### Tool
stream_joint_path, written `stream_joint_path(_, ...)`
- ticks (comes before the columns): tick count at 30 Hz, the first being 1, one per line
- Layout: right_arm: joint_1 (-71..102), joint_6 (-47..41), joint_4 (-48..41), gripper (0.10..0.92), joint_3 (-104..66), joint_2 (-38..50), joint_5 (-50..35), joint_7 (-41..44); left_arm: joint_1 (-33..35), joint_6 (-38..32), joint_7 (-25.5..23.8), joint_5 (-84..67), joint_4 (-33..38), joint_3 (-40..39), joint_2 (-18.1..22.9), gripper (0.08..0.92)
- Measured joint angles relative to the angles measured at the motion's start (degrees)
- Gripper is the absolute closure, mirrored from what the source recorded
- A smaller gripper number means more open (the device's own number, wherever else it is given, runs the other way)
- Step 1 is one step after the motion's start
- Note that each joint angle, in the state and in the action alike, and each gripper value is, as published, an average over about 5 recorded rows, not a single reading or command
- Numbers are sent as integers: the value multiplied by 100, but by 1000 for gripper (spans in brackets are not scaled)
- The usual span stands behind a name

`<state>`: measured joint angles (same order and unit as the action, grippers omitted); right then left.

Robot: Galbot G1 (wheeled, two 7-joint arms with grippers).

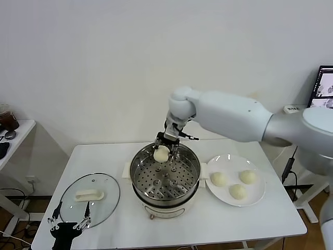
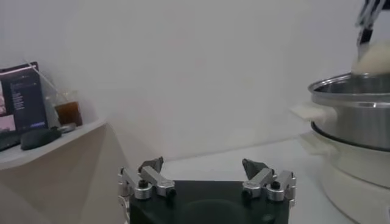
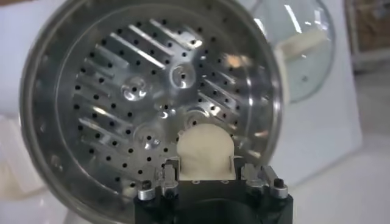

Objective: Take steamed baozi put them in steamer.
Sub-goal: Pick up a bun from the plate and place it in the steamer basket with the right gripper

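Observation:
My right gripper (image 1: 162, 151) hangs over the far rim of the steamer (image 1: 136, 179), shut on one cream-white baozi (image 1: 161, 153). From the right wrist the same baozi (image 3: 205, 150) sits squeezed between the fingers (image 3: 171, 172), above the perforated steel tray (image 3: 122, 115), which holds no buns. Three more baozi (image 1: 218, 179) (image 1: 247, 176) (image 1: 238, 191) lie on the white plate (image 1: 260, 200) right of the steamer. My left gripper (image 1: 68, 221) is parked well above the table's front left corner, open and holding nothing; in its own view the steamer (image 2: 359, 109) stands off to one side.
A round glass lid (image 1: 112, 200) with a white handle lies on the table left of the steamer, just beyond my left gripper. A side table (image 1: 15, 138) with a cup and dark objects stands at the far left. A monitor (image 1: 325, 87) shows at the right edge.

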<state>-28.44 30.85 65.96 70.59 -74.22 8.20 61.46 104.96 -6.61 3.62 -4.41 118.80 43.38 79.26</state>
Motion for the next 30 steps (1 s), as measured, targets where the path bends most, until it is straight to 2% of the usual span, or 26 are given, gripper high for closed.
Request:
stream_joint_path(14,481,814,-579,453,-218,-295,1221,-392,-43,11,0,3,-43,1,14,177)
stream_joint_path(19,549,950,-691,342,-330,-312,1422,-512,-50,16,4,11,-46,0,15,177)
stream_joint_path(24,437,845,-532,223,-311,-201,1135,-468,-49,27,11,12,-40,6,15,177)
stream_joint_path(30,-5,-3,138,203,-181,281,187,-243,-40,34,10,-4,17,38,-18,177)
